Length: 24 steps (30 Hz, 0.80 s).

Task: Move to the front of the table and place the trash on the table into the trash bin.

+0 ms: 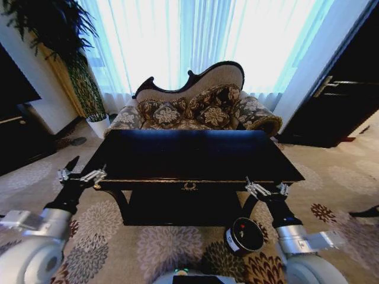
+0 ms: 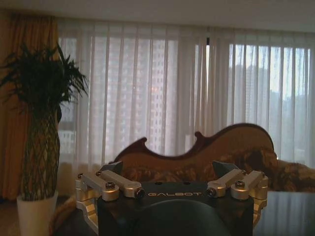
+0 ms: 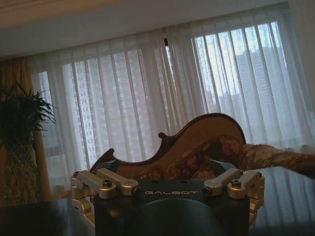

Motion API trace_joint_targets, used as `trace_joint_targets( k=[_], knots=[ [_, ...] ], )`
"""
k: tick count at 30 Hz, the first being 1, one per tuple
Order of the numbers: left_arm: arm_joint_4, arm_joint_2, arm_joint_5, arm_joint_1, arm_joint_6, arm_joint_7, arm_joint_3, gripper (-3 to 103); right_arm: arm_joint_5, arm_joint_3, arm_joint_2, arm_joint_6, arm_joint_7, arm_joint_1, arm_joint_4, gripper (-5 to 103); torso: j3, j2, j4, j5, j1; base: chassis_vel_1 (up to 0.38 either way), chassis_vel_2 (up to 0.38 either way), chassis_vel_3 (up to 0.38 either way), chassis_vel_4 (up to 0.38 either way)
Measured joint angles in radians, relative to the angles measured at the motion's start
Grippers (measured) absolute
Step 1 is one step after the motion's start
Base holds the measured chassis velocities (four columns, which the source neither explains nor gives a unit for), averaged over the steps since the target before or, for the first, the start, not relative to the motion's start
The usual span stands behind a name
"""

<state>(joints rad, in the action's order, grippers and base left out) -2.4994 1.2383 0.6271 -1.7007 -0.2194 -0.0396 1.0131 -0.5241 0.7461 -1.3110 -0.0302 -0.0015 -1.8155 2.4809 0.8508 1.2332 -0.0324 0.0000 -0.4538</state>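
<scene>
Trash bin (image 1: 244, 235) below table's (image 1: 189, 155) front edge: likely light, tippable. Left gripper (image 1: 82, 173), right gripper (image 1: 266, 189) at that edge; both claws open.

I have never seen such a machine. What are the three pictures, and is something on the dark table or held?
This is a wheeled robot with two arms. The head view looks down from its head: the left tool and right tool hover at the near corners of the table, both open and empty. I see no trash on the tabletop. The trash bin stands on the carpet near the right arm. The other two pictures come from cameras on the wrists, facing a sofa and curtains.
</scene>
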Motion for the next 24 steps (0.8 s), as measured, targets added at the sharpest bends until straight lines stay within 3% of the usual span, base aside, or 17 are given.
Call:
trace_joint_targets(
  k=[3,9,19,24],
  knots=[
    [0.000,0.002,-0.014,-0.003,-0.007,0.019,-0.031,100,0.004,-0.019,0.000,0.001,0.000,0.009,-0.015,100,0.000,0.000,-0.0003,-0.0001,0.000,0.000,0.000,0.000,0.000],
    [0.000,0.010,0.035,0.000,-0.040,0.040,-0.026,100,0.005,-0.030,0.007,0.001,0.000,0.016,-0.023,100,0.000,0.000,-0.0001,-0.0002,0.000,0.000,0.000,0.000,0.000],
    [-0.005,-0.062,0.169,0.032,-0.127,0.084,0.030,100,0.005,-0.023,0.011,-0.001,-0.009,0.024,-0.023,100,0.000,0.000,0.0000,-0.0003,-0.001,0.027,-0.034,-0.032,0.031],
    [-0.004,-0.095,0.140,0.046,-0.131,0.073,0.022,100,-0.001,-0.001,0.011,-0.005,-0.018,0.020,-0.020,100,0.000,0.000,-0.0002,-0.0003,-0.001,0.165,-0.159,-0.176,0.154]
  ],
)
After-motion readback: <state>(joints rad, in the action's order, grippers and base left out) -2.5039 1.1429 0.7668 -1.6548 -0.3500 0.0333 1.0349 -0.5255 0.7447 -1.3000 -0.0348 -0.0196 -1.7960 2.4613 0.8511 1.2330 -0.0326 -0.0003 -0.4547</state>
